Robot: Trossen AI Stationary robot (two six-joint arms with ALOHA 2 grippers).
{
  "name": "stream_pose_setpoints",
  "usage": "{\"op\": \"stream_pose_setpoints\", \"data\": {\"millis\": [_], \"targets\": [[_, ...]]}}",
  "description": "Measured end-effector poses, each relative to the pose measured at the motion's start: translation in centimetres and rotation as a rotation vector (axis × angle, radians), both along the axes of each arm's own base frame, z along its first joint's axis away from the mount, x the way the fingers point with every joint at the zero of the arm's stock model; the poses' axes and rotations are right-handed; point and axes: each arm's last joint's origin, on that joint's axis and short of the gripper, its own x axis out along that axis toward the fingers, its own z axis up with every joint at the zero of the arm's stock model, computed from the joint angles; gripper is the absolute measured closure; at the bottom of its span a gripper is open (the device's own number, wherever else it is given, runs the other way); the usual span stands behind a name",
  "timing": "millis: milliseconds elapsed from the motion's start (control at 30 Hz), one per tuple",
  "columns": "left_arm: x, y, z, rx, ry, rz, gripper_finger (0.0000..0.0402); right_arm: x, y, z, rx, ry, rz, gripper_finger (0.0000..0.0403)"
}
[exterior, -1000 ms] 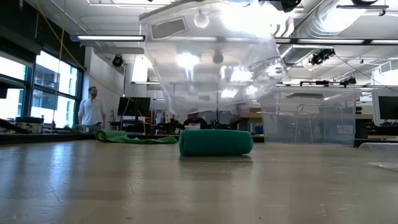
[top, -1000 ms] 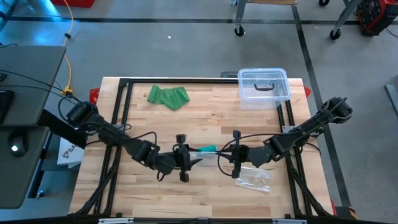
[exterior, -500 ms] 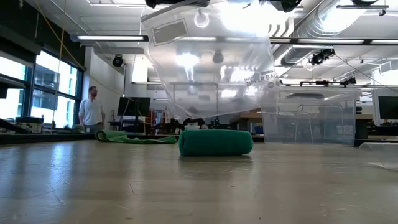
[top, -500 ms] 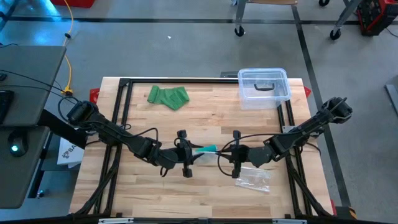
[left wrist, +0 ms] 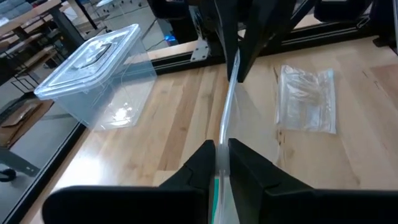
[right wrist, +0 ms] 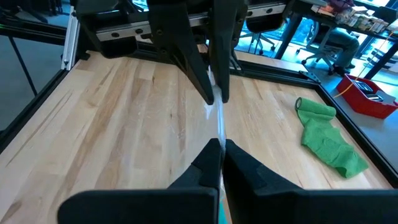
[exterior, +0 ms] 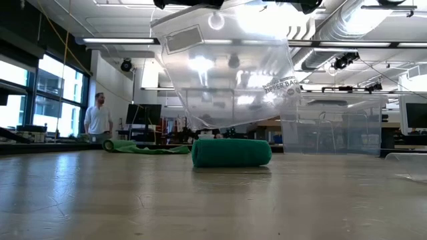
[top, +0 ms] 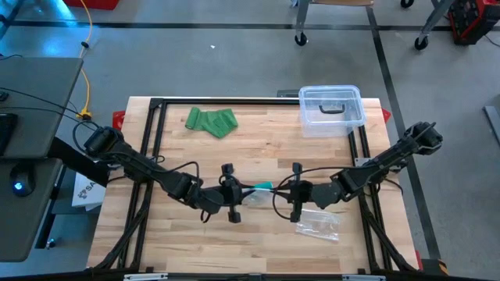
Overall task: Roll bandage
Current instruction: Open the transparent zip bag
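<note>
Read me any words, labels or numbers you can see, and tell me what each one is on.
"ZIPPER BAG", partly legible: printed on the clear plastic bag hanging above the rolled green bandage.
White label on that bag: too blurred to read.
Nothing else is readable.

A rolled green bandage (exterior: 231, 152) lies on its side at the table's centre, wound into a tight cylinder. Straight above it hangs a clear zipper bag (exterior: 223, 73), its top edge stretched taut. A second, loose green bandage (top: 212, 122) lies crumpled toward 11 o'clock from the roll.
</note>
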Motion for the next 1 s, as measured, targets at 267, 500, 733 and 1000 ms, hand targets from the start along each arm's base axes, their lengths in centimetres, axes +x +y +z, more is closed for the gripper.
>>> {"op": "stream_pose_setpoints", "data": {"millis": [267,500,733,1000], "targets": [[-0.8,-0.9,-0.4,0.042,0.037,0.031,0.0366,0.0,0.0,0.0,0.0,0.0,0.001,0.0403],[-1.5,-1.1,-1.1,0.038,0.088,0.056,0.0366,0.0,0.0,0.0,0.0,0.0,0.001,0.0403],[-2.2,-1.7,-1.6,0.03,0.131,0.053,0.0366,0.0,0.0,0.0,0.007,0.0,-0.001,0.0403],[-3.5,-1.8,-1.0,0.003,0.153,0.057,0.0366,0.0,0.1,0.0,0.02,-0.005,-0.005,0.0403]]}}
